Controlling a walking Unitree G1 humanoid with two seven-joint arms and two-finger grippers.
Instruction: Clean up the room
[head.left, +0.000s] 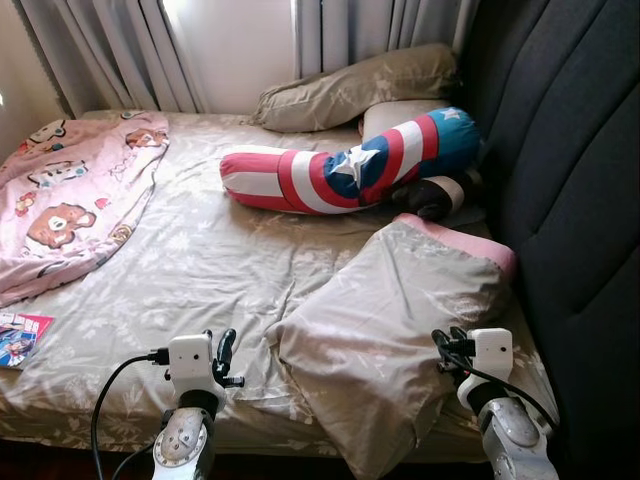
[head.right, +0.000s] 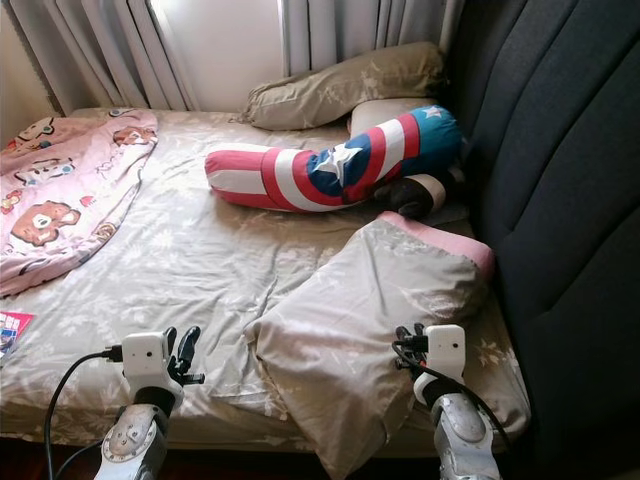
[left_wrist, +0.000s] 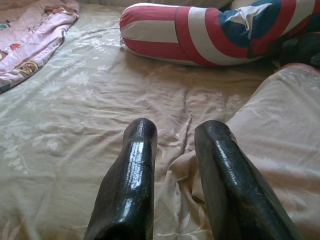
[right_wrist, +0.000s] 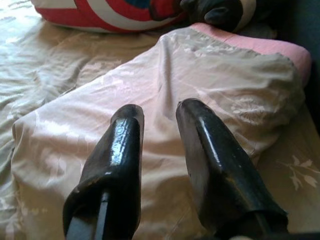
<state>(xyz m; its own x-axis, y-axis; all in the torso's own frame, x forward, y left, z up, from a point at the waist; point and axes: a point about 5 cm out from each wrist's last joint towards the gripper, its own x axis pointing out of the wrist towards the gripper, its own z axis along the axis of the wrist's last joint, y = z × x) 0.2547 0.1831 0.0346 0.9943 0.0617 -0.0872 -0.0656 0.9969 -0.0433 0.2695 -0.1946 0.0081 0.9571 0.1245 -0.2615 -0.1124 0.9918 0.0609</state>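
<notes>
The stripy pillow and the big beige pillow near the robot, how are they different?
The stripy pillow is long and round like a tube, red, white and blue with a white star; the beige pillow is flat and wide, in a pale flowered case with pink showing at one end. The stripy pillow lies in the middle of the bed; the beige pillow hangs over the bed's front edge. Both lie on the bed, untouched.

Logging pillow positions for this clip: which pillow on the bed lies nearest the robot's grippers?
The beige pillow with the pink end, lying between the left gripper and right gripper. The striped star bolster and the pillow by the curtains lie farther back.
</notes>
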